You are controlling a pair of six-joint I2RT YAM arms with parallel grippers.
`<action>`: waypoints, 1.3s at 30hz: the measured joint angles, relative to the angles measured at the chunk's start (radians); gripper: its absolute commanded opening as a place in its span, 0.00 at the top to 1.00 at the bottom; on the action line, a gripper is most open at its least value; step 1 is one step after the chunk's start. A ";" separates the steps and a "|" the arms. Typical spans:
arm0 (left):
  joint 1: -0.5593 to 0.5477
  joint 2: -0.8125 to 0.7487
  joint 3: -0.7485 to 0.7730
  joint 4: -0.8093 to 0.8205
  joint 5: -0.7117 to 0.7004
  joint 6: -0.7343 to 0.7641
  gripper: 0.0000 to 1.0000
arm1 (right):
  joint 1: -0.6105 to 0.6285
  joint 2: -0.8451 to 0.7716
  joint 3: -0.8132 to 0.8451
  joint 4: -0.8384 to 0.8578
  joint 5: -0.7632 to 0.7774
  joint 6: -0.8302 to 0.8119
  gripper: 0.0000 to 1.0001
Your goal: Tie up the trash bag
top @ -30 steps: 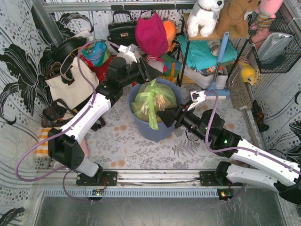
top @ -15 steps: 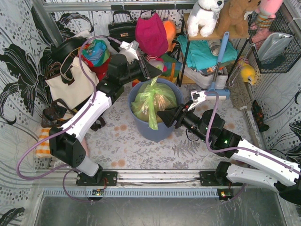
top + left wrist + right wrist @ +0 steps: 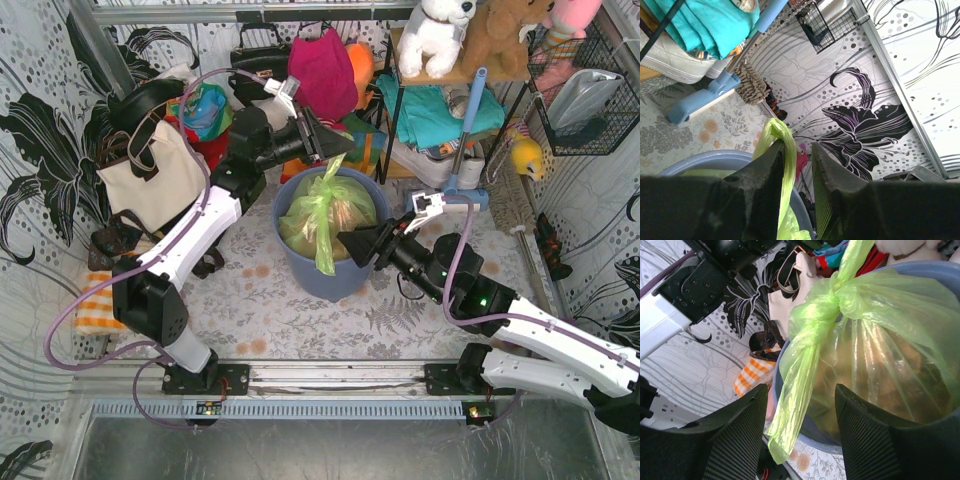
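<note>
The light-green trash bag (image 3: pixel 330 215) sits in the blue-grey bin (image 3: pixel 320 280), tan scraps showing through. Its neck is knotted (image 3: pixel 832 295). One tail hangs down over the bin's near side (image 3: pixel 795 395), and one strand rises to my left gripper (image 3: pixel 338 148). In the left wrist view my left gripper (image 3: pixel 797 145) has its jaws a little apart. The strand (image 3: pixel 785 165) is draped over one fingertip and lies against its inner face. My right gripper (image 3: pixel 345 240) is about half open at the bin's near right side, and in its own view (image 3: pixel 800 390) it frames the hanging tail without touching it.
A cream tote bag (image 3: pixel 150 180) stands left of the bin. A black handbag (image 3: pixel 260 65) and a magenta bag (image 3: pixel 322 70) are behind it. A rack with teal cloth (image 3: pixel 440 110) and a blue mop (image 3: pixel 460 190) stand to the right. An orange-striped cloth (image 3: pixel 95 305) lies at the left.
My left gripper has moved up and to the right above the bin's far rim, drawing the bag's strand upward. My right gripper has barely shifted.
</note>
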 measured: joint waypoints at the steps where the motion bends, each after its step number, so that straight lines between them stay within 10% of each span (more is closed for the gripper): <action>1: 0.000 0.002 0.000 0.004 0.007 -0.006 0.64 | 0.000 -0.001 0.000 0.000 0.010 0.000 0.44; 22: 0.045 -0.186 -0.110 0.021 0.024 -0.011 0.55 | 0.000 0.322 0.040 0.592 0.209 -0.574 0.44; 39: 0.046 -0.200 -0.110 0.012 0.025 -0.011 0.55 | -0.004 0.527 0.105 0.872 0.231 -0.908 0.64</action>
